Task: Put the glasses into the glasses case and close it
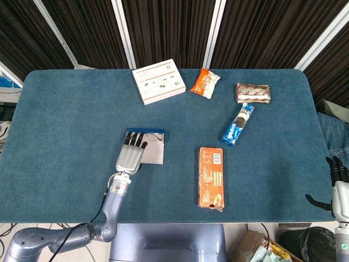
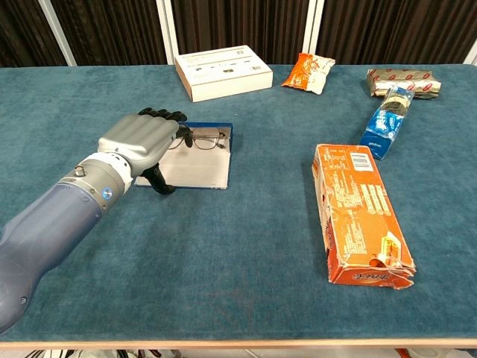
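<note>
The thin wire-framed glasses lay in the open grey glasses case with a blue back edge on the blue counter. A careless push by the left robot hand risked bending the thin frame or sliding the light case away. That robot hand hung over the case's left end, fingers extended side by side toward the glasses, gripping nothing; whether they touched the frame could not be told. The right robot hand waited off the counter's right edge, fingers loosely spread and holding nothing.

Lighting even, bright, overhead; shadows soft and short on the table; both views sharp, no glare, slight edge distortion.
</note>
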Tool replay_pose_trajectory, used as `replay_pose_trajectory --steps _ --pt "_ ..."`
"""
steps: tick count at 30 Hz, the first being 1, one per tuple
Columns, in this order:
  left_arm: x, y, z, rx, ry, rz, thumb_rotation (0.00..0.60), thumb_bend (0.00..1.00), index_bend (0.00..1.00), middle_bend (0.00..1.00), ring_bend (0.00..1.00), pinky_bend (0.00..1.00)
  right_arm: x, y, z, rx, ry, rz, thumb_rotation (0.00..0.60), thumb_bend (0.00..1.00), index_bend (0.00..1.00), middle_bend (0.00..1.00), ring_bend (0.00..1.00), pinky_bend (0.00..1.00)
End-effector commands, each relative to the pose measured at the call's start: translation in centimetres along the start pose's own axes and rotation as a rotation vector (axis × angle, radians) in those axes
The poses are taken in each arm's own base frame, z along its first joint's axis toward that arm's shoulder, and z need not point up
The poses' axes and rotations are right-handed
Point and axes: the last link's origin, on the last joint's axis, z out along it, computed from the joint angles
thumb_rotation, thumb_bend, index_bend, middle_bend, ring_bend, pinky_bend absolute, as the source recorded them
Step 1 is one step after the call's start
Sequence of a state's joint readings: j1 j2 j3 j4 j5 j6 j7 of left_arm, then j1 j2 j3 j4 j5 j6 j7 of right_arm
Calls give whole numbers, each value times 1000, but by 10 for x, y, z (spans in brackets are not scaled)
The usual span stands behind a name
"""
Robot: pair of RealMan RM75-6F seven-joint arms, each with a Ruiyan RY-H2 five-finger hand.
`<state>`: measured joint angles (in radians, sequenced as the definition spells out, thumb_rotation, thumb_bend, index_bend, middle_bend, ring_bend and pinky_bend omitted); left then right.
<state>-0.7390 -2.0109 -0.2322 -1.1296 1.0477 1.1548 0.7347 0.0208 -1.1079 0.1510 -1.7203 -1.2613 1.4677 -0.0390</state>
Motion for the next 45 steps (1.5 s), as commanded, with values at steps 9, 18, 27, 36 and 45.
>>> replay_pose_trajectory --steps 9,18,27,36,45 --pt "3 1 1 0 16 5 600 211 308 46 0 18 0 0 0 -5 -5 7 600 190 61 6 121 161" --pt "9 1 6 12 40 9 600 236 318 47 0 18 0 0 0 -7 -5 9 600 189 61 6 121 161" --pt "15 -3 15 44 51 3 600 256 337 50 0 18 -1 0 -1 -7 -8 10 600 189 67 6 121 161" --pt "21 -2 27 74 57 2 600 288 368 55 0 18 -1 0 -1 -8 -7 10 600 190 67 6 121 161" --pt "24 -1 41 108 65 18 600 312 386 58 0 18 -1 0 -1 -9 -8 13 600 189 68 6 121 161"
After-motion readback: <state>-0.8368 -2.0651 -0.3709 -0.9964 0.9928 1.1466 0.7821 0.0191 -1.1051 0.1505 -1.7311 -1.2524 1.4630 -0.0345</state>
